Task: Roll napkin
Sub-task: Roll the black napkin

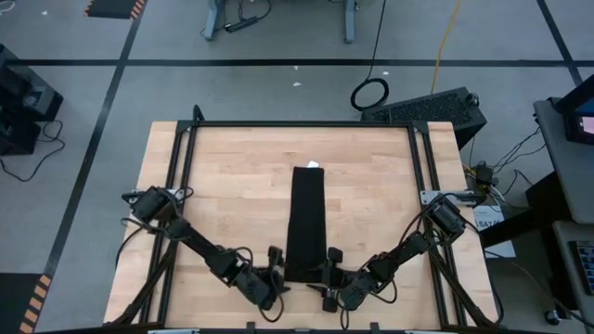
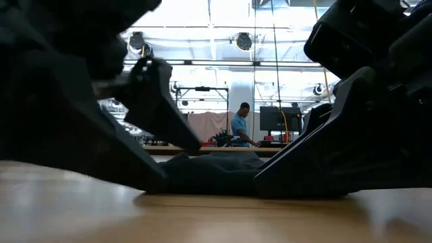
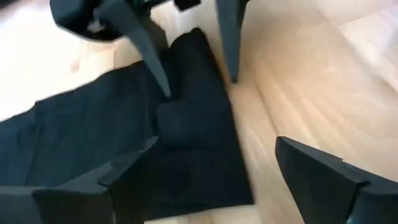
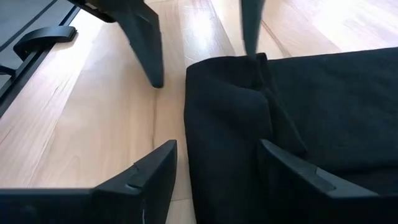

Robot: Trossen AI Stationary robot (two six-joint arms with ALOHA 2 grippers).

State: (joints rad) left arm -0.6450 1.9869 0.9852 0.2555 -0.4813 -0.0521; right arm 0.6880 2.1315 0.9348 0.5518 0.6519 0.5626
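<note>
Napkin [image 1: 305,223] lying as a long folded strip from mid-tabletop [image 1: 232,186] toward its near edge, left gripper [image 1: 276,276] and right gripper [image 1: 331,276] flanking that near end, both standing open, gripping nothing.

Both arms were dark, jointed links trailing black cables. The left gripper [image 1: 276,281] and right gripper [image 1: 327,278] each carried two matte black, wedge-shaped fingers [image 4: 140,180] tapering to blunt tips, with flat, angular faces.
</note>
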